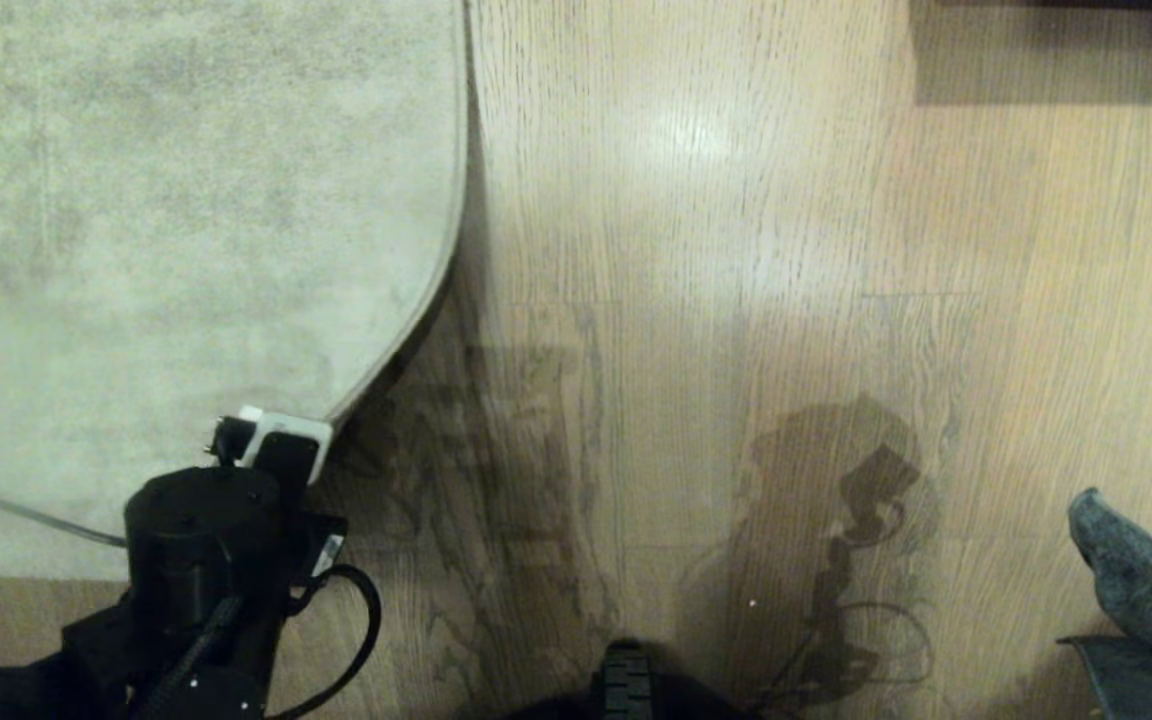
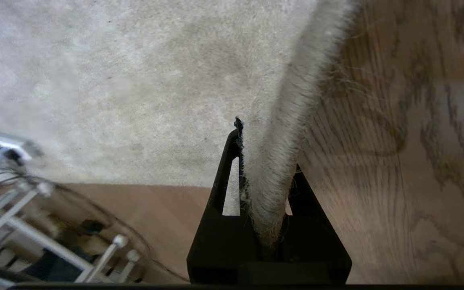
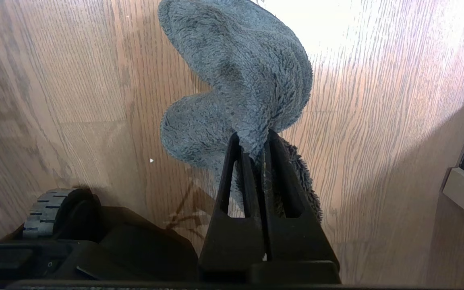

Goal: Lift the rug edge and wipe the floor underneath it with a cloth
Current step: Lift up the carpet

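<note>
Wood-grain floor point(image 1: 696, 250) carries the pale rug point(image 1: 186, 200), its near corner raised off it.

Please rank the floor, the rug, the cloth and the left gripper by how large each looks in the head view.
1. Floor
2. Rug, a bit less
3. Left gripper
4. Cloth, partly cut off at the frame edge, smallest

The left arm point(image 1: 201, 560) is matte black, with a rounded cylindrical wrist housing, a white bracket point(image 1: 286, 440) at its tip and black cables looping beside it. Both grippers' fingers point(image 3: 232, 181) are black slotted wedges. A ridged black wheel point(image 3: 48, 211) sits on the dark base.
</note>
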